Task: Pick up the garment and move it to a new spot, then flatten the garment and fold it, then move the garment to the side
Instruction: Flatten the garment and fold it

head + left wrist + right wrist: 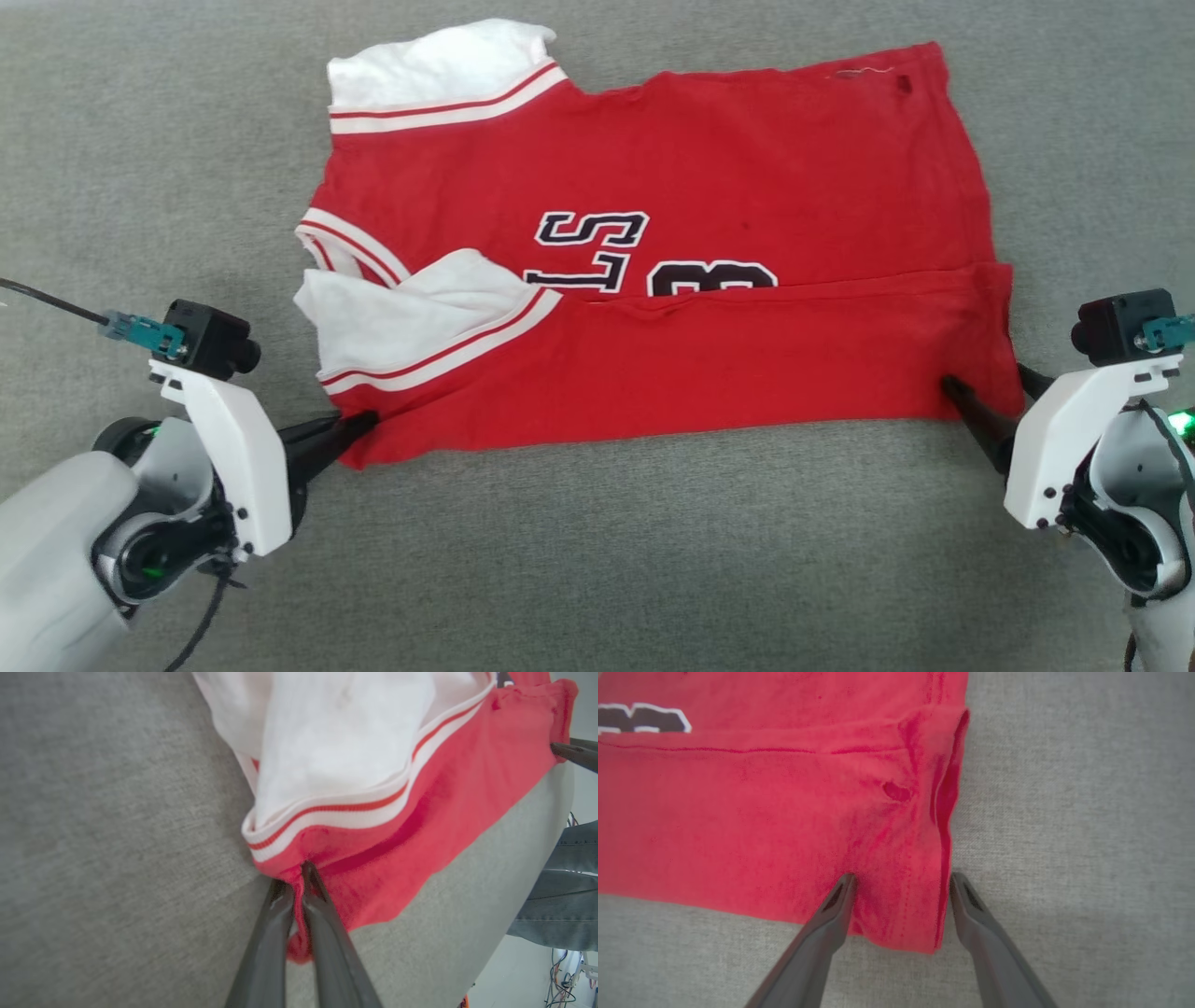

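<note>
The left pincer (301,872) grips the red jersey (747,168) near-left; the right pincer (902,877) (jaws apart) straddles its near-right corner and should close before lifting together.

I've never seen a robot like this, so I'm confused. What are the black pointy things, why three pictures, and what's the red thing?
It's a robot with two arms. One picture comes from a camera on its head, looking down. The other two come from cameras on its wrists, looking along each tool's two dark fingers. On the grey surface lies a red shirt with white sleeves, its near edge folded over. The left tool is pinched shut on one near corner. The right tool is open, a finger on each side of the other corner, not squeezing.
</note>
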{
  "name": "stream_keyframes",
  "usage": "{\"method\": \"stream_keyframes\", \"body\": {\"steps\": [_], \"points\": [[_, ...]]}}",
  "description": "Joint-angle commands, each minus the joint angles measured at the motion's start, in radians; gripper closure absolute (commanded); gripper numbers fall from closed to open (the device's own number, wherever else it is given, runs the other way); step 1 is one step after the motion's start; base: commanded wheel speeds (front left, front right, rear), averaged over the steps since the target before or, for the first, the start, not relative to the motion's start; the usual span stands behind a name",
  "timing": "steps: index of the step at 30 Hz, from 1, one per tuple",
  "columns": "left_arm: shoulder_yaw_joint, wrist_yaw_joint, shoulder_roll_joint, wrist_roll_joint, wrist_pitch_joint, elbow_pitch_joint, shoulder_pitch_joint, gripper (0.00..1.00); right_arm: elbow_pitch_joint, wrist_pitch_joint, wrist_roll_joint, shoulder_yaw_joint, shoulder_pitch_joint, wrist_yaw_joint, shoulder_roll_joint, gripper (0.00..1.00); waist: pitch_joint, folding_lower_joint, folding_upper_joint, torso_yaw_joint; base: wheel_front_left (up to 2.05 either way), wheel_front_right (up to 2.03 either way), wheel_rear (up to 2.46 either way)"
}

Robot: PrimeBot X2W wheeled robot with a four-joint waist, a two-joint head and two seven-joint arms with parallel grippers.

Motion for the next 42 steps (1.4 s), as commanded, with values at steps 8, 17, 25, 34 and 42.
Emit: {"method": "stream_keyframes", "body": {"steps": [8,17,25,34,42], "points": [[-0.075,0.003,-0.064,-0.020,-0.049,0.002,0.036,1.00,0.102,-0.034,0.020,0.035,-0.028,0.000,-0.005,1.00,-0.006,0.0000,-0.0001,0.043,0.00,0.00,0.00],[-0.082,0.003,-0.004,-0.041,-0.165,-0.061,0.086,1.00,0.065,-0.057,0.027,0.002,0.022,-0.001,-0.066,1.00,-0.062,0.0000,-0.0001,0.069,0.00,0.00,0.00],[-0.102,0.003,0.054,-0.054,-0.249,-0.144,0.171,1.00,-0.015,-0.046,0.032,-0.037,0.140,-0.001,-0.088,1.00,-0.095,0.0000,-0.0001,0.089,0.00,0.00,0.00],[-0.110,0.003,0.061,-0.058,-0.341,-0.168,0.253,0.63,-0.108,-0.057,0.016,-0.108,0.260,-0.001,-0.067,0.00,-0.114,0.0000,-0.0001,0.091,0.00,0.00,0.00],[-0.067,0.008,0.079,-0.044,-0.415,-0.163,0.236,0.00,-0.204,-0.185,-0.057,-0.165,0.263,0.000,0.003,0.00,-0.109,0.0000,-0.0001,0.071,0.00,0.00,0.00]]}}
